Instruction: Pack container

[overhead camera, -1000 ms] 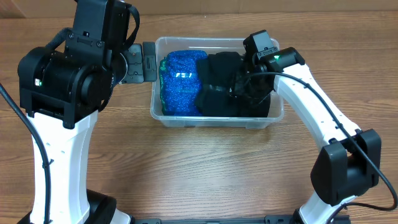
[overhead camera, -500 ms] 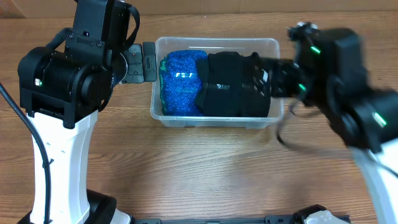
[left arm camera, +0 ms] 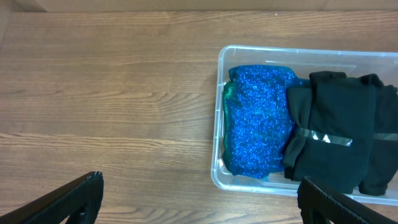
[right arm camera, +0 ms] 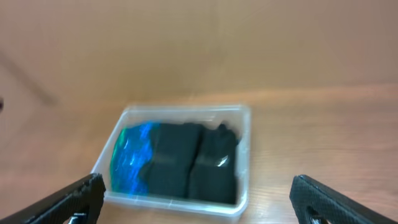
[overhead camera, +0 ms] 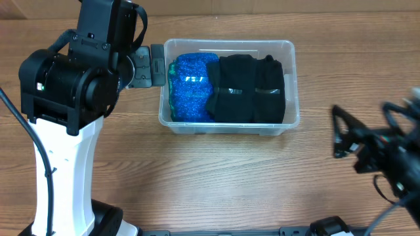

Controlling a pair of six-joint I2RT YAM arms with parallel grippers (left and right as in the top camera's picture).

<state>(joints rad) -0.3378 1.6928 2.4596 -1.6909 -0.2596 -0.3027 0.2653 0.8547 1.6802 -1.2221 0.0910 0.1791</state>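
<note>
The clear plastic container (overhead camera: 292, 85) stands at the middle back of the table. It holds a blue glittery bundle (overhead camera: 190, 88) on the left and two black folded cloths (overhead camera: 249, 88) on the right. It also shows in the left wrist view (left arm camera: 219, 124) and the right wrist view (right arm camera: 244, 162). My left gripper (left arm camera: 199, 199) is open and empty, just left of the container. My right gripper (right arm camera: 199, 199) is open and empty, well away from the container; in the overhead view it is blurred at the right edge (overhead camera: 344, 134).
The wooden table (overhead camera: 216, 177) spreads around the container. The left arm's white column and black base (overhead camera: 62, 164) stand at the left. A cardboard wall (right arm camera: 186, 43) runs behind the table.
My right gripper has let go inside the container and pulled out fast to the right and toward the front. The black cloths stay in the container. The left arm has not moved.
</note>
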